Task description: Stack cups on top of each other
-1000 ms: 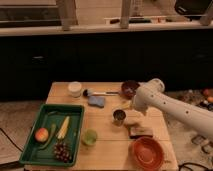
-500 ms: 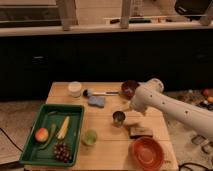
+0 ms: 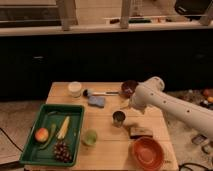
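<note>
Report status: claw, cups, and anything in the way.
Claw above metal cup. Green cup and white cup apart, unstacked. Sponge and brush lie between.

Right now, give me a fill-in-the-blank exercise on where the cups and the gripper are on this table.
1. The pale-green cup stands just right of the green ____, which holds fruit.
2. The white cup stands at the table's far ____ corner as the camera sees it.
3. The gripper hangs just above and right of the dark ____ cup.
4. The orange ____ sits at the table's near right.

Missing words: tray; left; metallic; bowl
</note>
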`<control>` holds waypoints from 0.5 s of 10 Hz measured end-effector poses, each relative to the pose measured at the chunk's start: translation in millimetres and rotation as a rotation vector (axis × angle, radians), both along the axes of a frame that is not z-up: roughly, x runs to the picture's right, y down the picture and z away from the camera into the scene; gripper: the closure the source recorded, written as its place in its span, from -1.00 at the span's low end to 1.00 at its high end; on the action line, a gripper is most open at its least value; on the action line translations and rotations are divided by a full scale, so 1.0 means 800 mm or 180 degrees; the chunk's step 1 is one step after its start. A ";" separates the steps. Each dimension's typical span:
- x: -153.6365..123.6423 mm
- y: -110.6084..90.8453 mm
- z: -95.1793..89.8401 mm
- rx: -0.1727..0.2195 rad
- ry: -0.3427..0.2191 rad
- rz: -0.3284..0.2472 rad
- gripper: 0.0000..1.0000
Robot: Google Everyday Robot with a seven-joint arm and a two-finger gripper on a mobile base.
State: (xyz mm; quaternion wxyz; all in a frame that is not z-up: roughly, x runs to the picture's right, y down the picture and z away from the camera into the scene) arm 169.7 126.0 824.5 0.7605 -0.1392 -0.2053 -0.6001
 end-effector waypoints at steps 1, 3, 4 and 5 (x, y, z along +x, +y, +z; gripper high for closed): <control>-0.002 0.000 -0.003 -0.0002 -0.0018 -0.0014 -0.60; -0.012 0.002 -0.011 -0.0057 -0.0064 -0.0095 -0.60; -0.016 0.005 -0.014 -0.0084 -0.0080 -0.0132 -0.60; -0.024 0.009 -0.018 -0.0122 -0.0106 -0.0192 -0.60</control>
